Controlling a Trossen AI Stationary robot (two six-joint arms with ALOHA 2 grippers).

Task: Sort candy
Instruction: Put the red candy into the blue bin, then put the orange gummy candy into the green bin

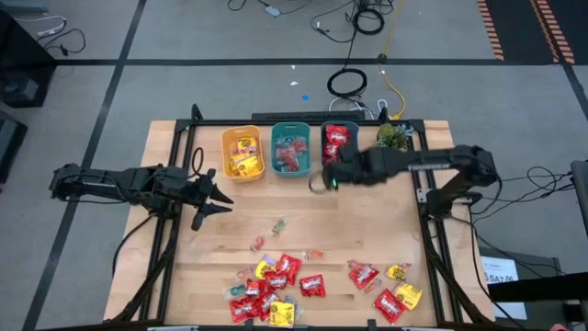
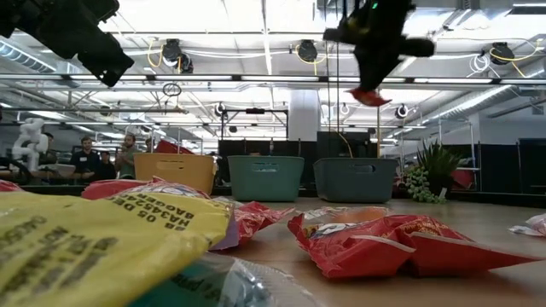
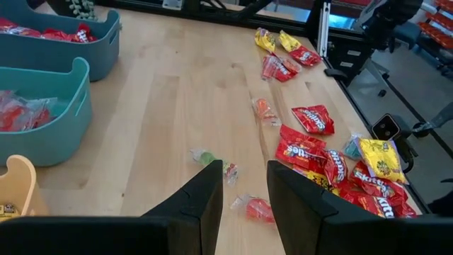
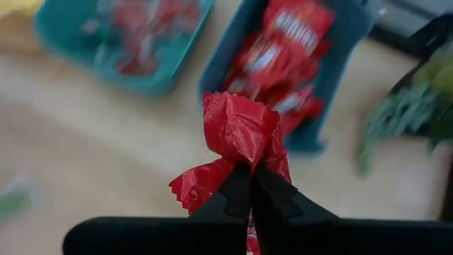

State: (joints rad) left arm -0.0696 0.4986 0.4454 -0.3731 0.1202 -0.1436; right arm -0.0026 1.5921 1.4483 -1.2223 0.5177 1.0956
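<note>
While its label stays unreadable, right gripper (image 4: pixel 251 185) clamps a red packet (image 4: pixel 237 138)

Wooden table (image 1: pixel 184 239): candy (image 1: pixel 276 285), bins (image 1: pixel 291 150), plant (image 1: pixel 393 136)

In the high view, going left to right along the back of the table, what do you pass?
Yellow bin → middle teal bin → dark teal bin of red packets → small green plant.

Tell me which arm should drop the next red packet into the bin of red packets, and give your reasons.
Right. The right gripper is already shut on a red packet and hangs beside the bin of red packets. The left gripper is open, empty and farther from that bin.
</note>
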